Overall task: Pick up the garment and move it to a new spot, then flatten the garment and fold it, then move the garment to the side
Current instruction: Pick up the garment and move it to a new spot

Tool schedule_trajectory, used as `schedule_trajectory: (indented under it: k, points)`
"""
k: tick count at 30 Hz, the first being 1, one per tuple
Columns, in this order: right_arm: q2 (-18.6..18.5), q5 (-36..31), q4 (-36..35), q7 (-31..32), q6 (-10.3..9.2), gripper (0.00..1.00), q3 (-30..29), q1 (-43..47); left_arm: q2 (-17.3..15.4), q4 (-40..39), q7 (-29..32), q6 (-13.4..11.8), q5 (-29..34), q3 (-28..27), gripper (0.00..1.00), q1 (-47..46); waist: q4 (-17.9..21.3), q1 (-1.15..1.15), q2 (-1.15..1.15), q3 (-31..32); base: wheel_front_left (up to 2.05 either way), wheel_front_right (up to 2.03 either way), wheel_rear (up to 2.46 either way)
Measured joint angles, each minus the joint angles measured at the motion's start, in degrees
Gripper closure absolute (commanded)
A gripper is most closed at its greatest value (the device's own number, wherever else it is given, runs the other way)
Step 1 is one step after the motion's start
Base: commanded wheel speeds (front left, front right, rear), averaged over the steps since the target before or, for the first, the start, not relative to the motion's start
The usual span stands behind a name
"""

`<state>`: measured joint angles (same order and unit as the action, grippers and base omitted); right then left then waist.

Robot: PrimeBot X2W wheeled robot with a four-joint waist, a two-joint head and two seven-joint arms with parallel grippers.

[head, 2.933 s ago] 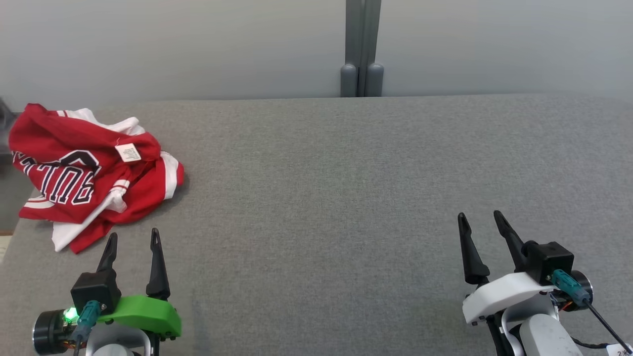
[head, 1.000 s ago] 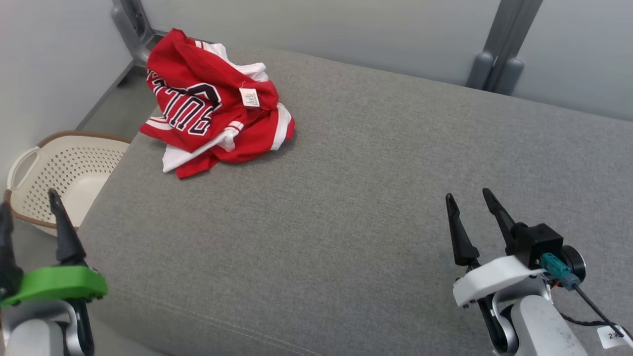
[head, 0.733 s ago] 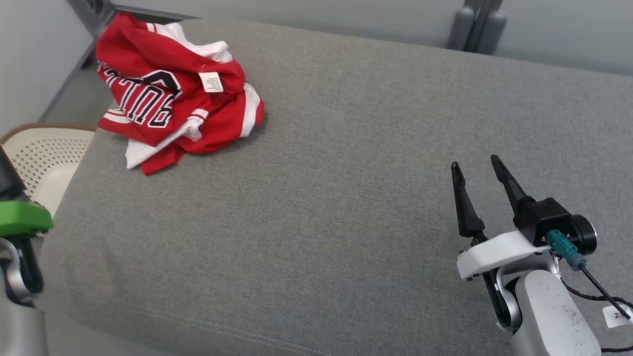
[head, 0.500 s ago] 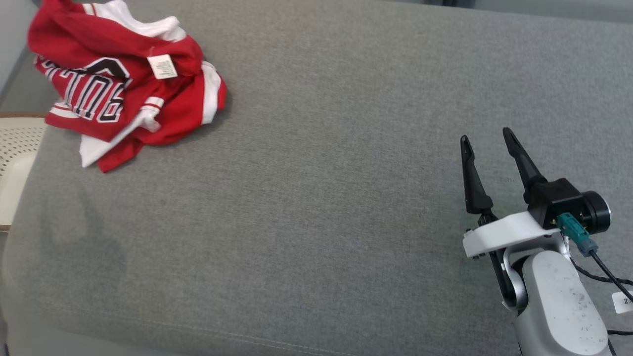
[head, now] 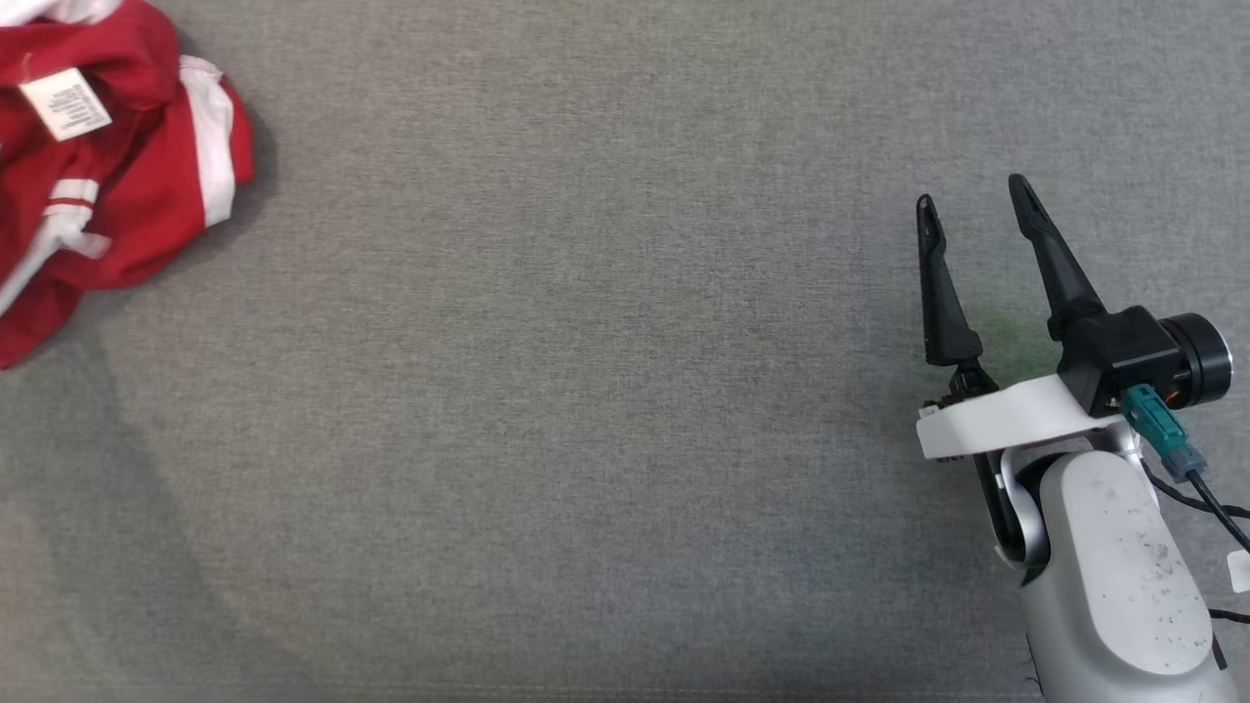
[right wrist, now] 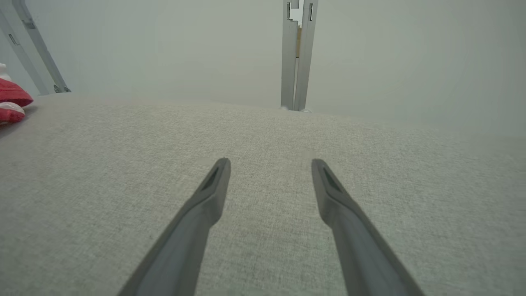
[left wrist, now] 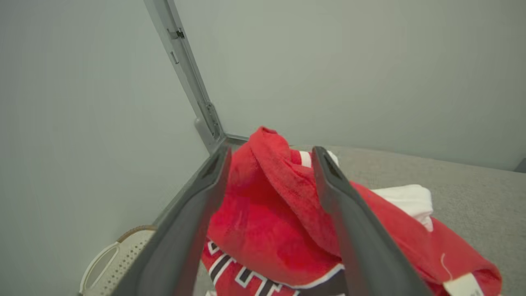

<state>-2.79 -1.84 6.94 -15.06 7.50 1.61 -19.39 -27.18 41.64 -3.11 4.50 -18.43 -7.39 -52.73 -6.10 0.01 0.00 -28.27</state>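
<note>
The shirt (head: 107, 166) lies in a crumpled red-and-white heap at the far left corner of the tabletop (head: 586, 391), so far over that the head view cuts part of it off. Its white label (head: 65, 103) faces up on a red fold.

Your left gripper (left wrist: 271, 153) is right on it. The jaws are wide apart and holding nothing, and in the left wrist view a tall red ridge (left wrist: 279, 213) rises between them. I can't tell from here whether either jaw is touching cloth.

This looks like the approach for the first pick-up, so here's how to do it well:

- Go for that ridge. It's the thickest bunch on offer.
- Push down and forward until the cloth sits deep between the jaws, not just at the tips.
- Skip the loose white edge (left wrist: 407, 195) at the right, which would probably peel away alone and leave the heap behind.
- Close fully before you raise anything.
- Lift straight up, because the tabletop edge is close and a basket (left wrist: 107, 263) sits below it on the left. A sideways drag could tip the shirt over.
- Carry it to the bare grey middle.

Your right gripper (head: 972, 190) hovers low over bare tabletop, well apart from the shirt, jaws spread and empty. It is free to help with the flattening.
</note>
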Motion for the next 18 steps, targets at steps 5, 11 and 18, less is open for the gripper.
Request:
schedule_trajectory:
  k: [5,11,18]
  points:
    - [-0.01,-0.26,-0.69,0.0,0.0,0.0,-0.31,0.04,-0.45,7.71,9.2,0.05,-1.37,0.91,0.0,-3.19,1.91,0.0,0.0,-2.13,0.0,0.0,0.0]
    - [-0.01,-0.42,-0.85,0.0,0.0,0.0,-0.15,0.03,-0.51,13.68,14.91,1.4,-3.36,1.3,0.0,-5.61,2.98,0.0,0.0,-3.1,0.0,0.0,0.0]
    - [-0.01,-0.16,-0.64,0.0,0.0,0.0,0.56,0.01,-0.16,17.47,10.55,2.1,-6.0,0.53,1.0,-5.65,3.4,0.0,0.0,-2.48,0.0,0.0,0.0]
